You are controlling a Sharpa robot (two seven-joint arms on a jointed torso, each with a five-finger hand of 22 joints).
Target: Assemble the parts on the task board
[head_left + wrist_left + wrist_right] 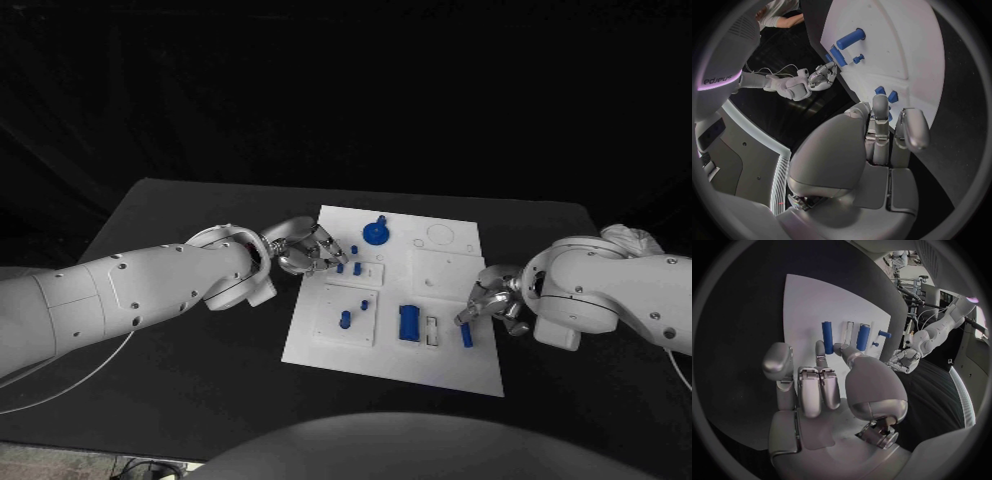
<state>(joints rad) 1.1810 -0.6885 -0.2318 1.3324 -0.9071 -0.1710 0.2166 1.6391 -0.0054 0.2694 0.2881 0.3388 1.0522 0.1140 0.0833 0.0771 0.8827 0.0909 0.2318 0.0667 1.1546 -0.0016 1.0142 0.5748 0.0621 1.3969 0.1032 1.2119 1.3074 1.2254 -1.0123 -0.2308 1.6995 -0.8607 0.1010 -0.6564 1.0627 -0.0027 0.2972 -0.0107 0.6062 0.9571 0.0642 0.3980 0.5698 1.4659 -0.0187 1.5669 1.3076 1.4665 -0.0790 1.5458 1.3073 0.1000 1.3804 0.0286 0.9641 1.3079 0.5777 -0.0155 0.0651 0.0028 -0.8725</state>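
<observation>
Early in the assembly, by the look of it: several parts lay loose on the task board (433, 355), a flat white matte plate in the middle of the black table (173, 210). Left hand (306, 250) hovered at the board's left edge over two small blue pegs (348, 268), fingers apart, nothing held. Right hand (490, 300) sat at the right edge gripping a slim blue bar (466, 335). Next move probably carrying the bar to the white slot. Blue block (410, 322) chunky; blue round knob (376, 234) smooth plastic.
</observation>
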